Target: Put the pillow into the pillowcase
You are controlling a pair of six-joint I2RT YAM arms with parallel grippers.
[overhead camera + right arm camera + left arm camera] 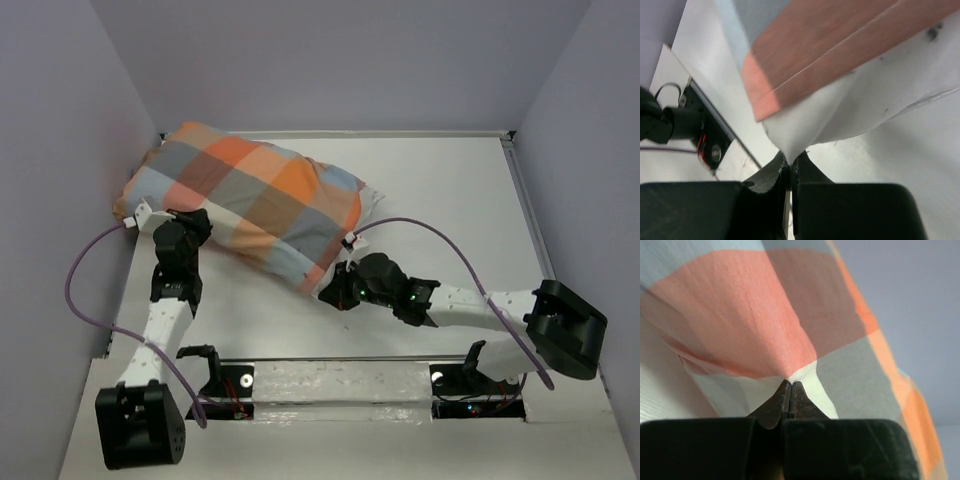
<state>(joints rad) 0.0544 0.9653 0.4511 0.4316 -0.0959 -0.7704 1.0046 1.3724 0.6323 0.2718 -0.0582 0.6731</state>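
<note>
The checked pillowcase (250,200), in orange, light blue, grey and peach, lies plump and slanted across the far-left part of the white tabletop (450,200). One end sits in the far-left corner and the other points toward the middle. The white pillow (840,115) is almost wholly inside it. Only a pale corner pokes out at the open end, below the case's orange hem, where the fabric carries a few dark smudges.

The left hand (791,385) has its fingers pressed together on a fold of the case along its near-left side, where an orange check meets a pale one. The cloth rises in a small peak from the fingertips. The right hand (790,157) is also closed, pinching the tip of the exposed white corner at the case's near-right end, well above the tabletop.

A purple cable (80,290) loops from each wrist back toward the arm bases at the near edge. Plain lilac walls (60,120) enclose the tabletop on three sides.
</note>
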